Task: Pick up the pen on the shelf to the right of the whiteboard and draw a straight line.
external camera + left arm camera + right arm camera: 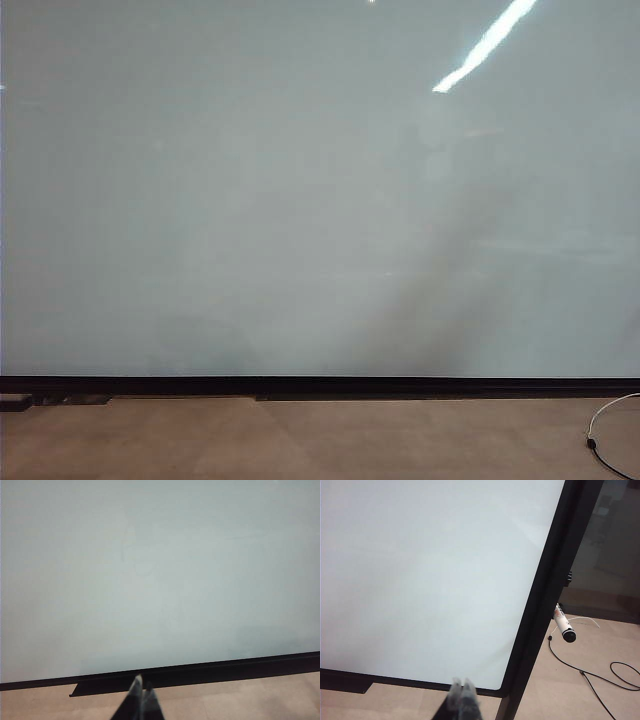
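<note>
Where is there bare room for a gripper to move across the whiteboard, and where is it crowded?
The whole whiteboard face above its black strip is bare, no line drawn yet. The left gripper and right gripper, both shut, sit back from it near its lower edge. It is tight only past the board's right frame, around the pen and cable.

The whiteboard (300, 200) is pale grey-white with a black strip (320, 384) along its six o'clock edge. The pen (564, 627) is white, dark-tipped; the floor (300, 440) is beige.
</note>
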### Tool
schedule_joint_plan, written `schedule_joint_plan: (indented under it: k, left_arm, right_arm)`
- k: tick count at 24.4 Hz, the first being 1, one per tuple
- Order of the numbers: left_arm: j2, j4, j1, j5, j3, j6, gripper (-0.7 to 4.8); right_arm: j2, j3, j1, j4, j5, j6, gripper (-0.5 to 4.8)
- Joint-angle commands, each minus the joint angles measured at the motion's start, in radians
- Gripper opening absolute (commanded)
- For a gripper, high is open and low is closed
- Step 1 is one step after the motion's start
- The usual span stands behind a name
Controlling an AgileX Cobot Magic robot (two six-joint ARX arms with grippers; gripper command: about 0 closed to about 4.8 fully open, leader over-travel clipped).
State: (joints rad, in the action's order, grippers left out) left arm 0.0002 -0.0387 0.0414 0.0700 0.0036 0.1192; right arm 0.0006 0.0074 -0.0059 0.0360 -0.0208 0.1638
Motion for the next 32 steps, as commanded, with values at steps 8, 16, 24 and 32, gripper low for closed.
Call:
schedule_joint_plan:
  k: [8, 16, 24, 32]
  left_arm:
    - [0.000, 0.010, 0.000, 0.001, 0.003, 0.002, -0.05]
    - [0.000, 0.010, 0.000, 0.001, 0.003, 0.002, -0.05]
    - [0.000, 0.010, 0.000, 0.001, 0.003, 0.002, -0.05]
    - [0.000, 0.010, 0.000, 0.002, 0.003, 0.002, -0.05]
  right_arm:
    - [0.000, -0.007, 0.001, 0.014, 0.000, -0.030, -0.01]
    - [0.000, -0.006, 0.000, 0.051, 0.002, -0.154, -0.01]
    - [0.010, 0.089, 0.000, 0.005, 0.005, -0.172, 0.53]
    - [0.143, 0.293, -0.175, -0.009, -0.107, -0.175, 1.49]
